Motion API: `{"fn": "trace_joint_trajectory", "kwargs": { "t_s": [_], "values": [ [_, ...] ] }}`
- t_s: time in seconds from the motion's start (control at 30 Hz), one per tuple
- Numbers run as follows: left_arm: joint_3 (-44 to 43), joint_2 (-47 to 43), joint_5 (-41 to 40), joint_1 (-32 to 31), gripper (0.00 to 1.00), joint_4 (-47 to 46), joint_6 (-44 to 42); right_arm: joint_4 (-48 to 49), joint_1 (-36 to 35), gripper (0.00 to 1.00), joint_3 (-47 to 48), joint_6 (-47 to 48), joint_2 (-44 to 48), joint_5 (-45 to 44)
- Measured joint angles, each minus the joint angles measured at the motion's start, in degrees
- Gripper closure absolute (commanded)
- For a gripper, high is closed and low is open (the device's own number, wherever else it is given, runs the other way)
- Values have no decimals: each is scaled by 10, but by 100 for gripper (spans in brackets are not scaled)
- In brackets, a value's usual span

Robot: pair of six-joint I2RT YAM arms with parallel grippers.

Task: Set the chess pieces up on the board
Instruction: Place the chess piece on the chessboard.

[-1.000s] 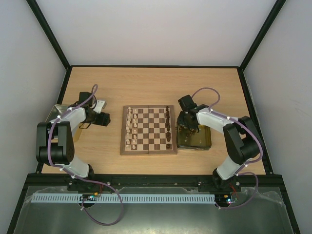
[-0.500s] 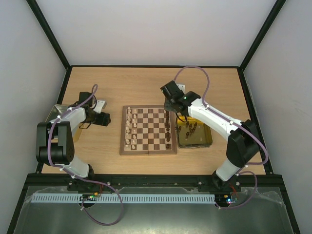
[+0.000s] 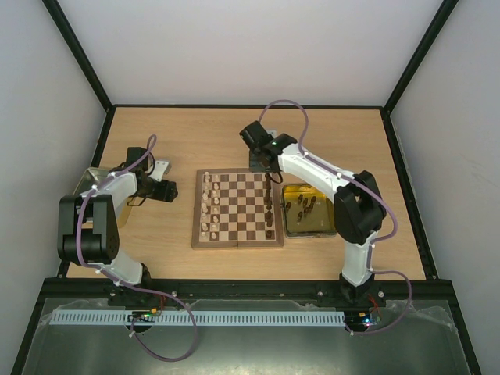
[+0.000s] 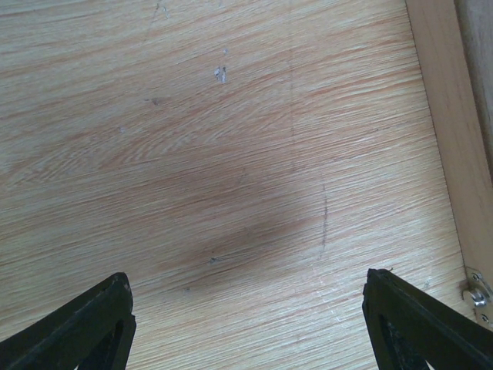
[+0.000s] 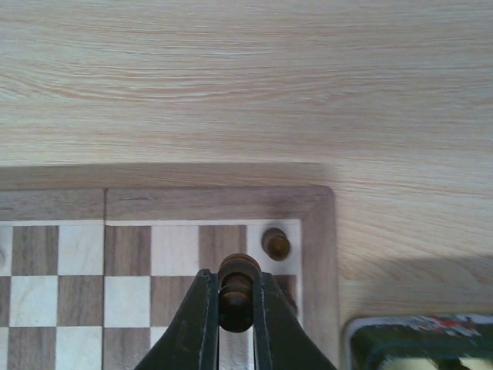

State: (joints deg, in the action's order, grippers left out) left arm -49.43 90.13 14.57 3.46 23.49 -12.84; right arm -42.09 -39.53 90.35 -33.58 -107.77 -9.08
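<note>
The board (image 3: 238, 209) lies mid-table, with cream pieces (image 3: 206, 205) down its left side and dark brown pieces (image 3: 269, 205) down its right side. My right gripper (image 3: 262, 162) hovers over the board's far right corner (image 5: 320, 202), shut on a dark brown piece (image 5: 237, 293) held between its fingers. Another dark piece (image 5: 276, 243) stands on the corner square just beyond it. More dark pieces (image 3: 306, 208) lie in the yellow-gold tray (image 3: 311, 229) right of the board. My left gripper (image 3: 168, 191) is open and empty over bare table (image 4: 231, 169), left of the board.
A dull tin (image 3: 88, 183) sits at the left table edge behind the left arm. A raised wooden strip (image 4: 451, 131) runs along the right side of the left wrist view. The tray's corner (image 5: 416, 339) shows at the lower right of the right wrist view.
My right arm has lifted out of the tray and swung left and away to the board's far right corner, carrying a dark piece. The left arm has not moved.
</note>
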Motion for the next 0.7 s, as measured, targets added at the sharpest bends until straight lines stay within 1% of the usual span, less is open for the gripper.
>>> {"fn": "trace_joint_trajectory", "kwargs": {
  "t_s": [0.2, 0.7],
  "values": [
    [0, 0, 1, 0, 19, 0, 0, -8, -2, 98, 47, 9, -44, 17],
    [0, 1, 5, 0, 19, 0, 0, -15, -2, 98, 62, 13, -108, 30]
  ]
}}
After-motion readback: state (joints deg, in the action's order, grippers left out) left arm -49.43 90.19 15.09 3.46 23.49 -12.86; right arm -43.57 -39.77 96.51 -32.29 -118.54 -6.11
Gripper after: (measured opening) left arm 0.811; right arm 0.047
